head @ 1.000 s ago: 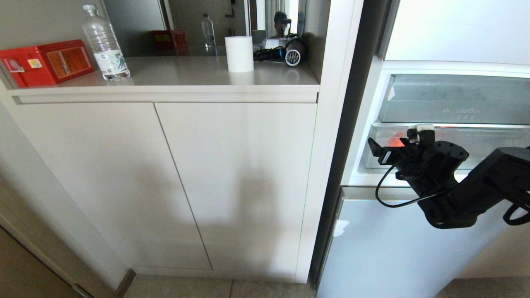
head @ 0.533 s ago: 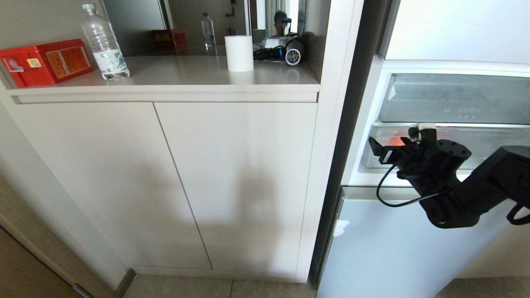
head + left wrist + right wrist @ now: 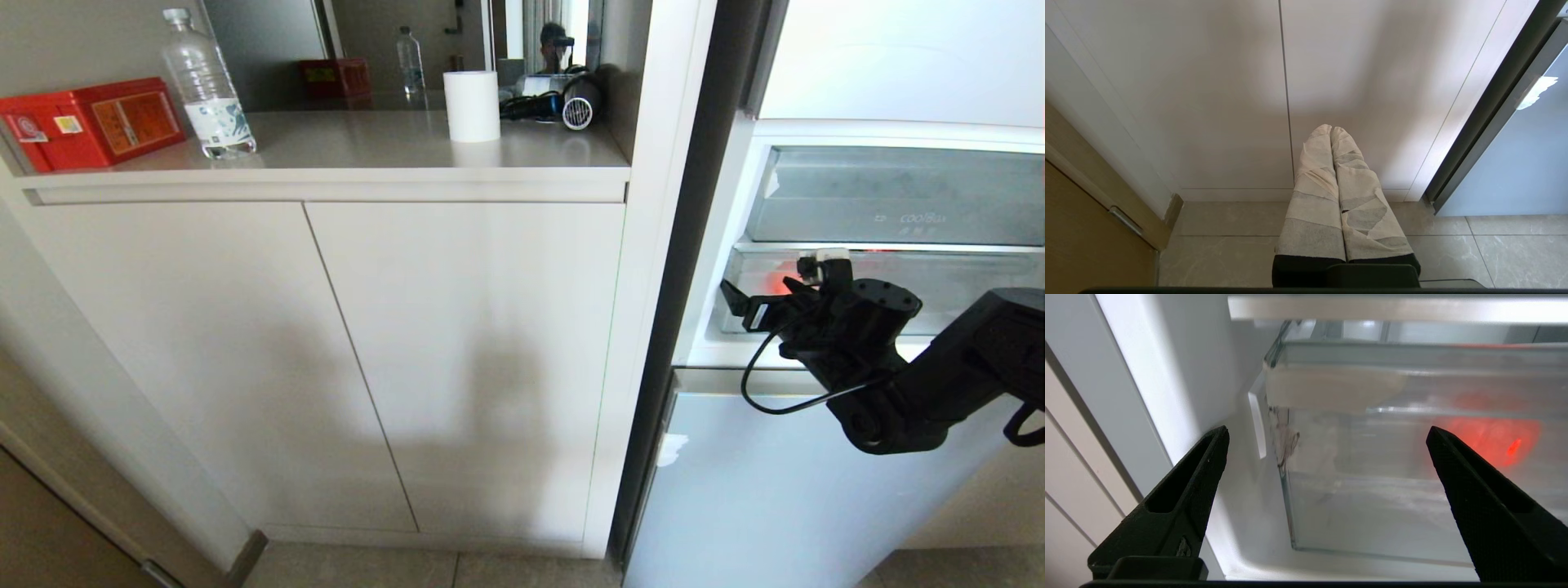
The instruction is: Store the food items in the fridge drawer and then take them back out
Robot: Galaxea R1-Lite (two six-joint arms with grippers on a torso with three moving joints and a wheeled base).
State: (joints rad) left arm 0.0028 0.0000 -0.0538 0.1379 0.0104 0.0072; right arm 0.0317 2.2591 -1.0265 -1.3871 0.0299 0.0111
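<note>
Right claw wide open at the closed fridge drawer, apple inside.

Your right claw (image 3: 755, 304) hangs with its jaws spread wide and empty just in front of the fridge drawer (image 3: 1392, 465), near its left front corner; the apple (image 3: 1494, 435) shows only as a red glow behind the frosted front. Expect the drawer to be stiff, smooth plastic, so take it by the top lip; the apple looks firm, glossy and likely to slip, so grip across its middle. The right wrist view shows the drawer's corner, which the head view also shows, left of the arm. Your left claw (image 3: 1332, 134) is pressed together, parked low by the cupboard.
</note>
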